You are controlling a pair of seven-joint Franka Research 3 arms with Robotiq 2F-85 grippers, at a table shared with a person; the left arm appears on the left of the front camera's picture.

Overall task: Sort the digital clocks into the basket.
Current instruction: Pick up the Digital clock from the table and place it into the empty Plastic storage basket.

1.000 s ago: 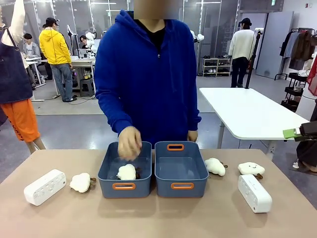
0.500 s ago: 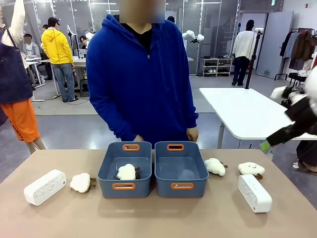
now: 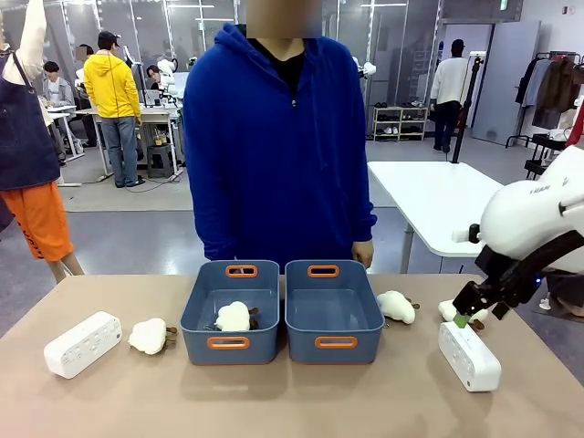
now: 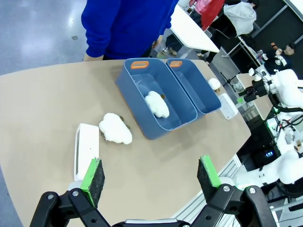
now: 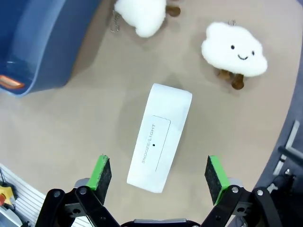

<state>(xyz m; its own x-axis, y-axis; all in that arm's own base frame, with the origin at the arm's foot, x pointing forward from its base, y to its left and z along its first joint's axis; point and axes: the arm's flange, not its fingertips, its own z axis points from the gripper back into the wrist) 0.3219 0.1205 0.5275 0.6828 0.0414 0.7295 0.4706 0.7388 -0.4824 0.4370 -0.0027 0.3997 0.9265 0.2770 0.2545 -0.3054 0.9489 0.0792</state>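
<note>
The right clock (image 5: 158, 137) lies flat on the table (image 3: 292, 401) near its right end, its top face printed SNOOZE/LIGHT. My right gripper (image 5: 157, 172) hangs over it with the jaws spread wide, a green pad showing on either side of the clock's near end, gripping nothing. Just beyond this clock sit a smiling cloud-shaped plush toy (image 5: 234, 49) and a second plush toy (image 5: 140, 16), which lies nearer the right basket (image 3: 335, 342). That basket stands side by side with the left basket (image 3: 228, 343) at the middle of the table, and the left one holds a third plush toy (image 3: 233, 317). The left clock (image 4: 86, 151) lies flat near the table's left end, just beside a fourth plush toy (image 4: 115, 128). My left gripper (image 4: 150, 175) looks down on it from above, jaws wide apart and holding nothing. A person in a blue hoodie (image 3: 278, 146) stands at the far edge, behind the baskets.
</note>
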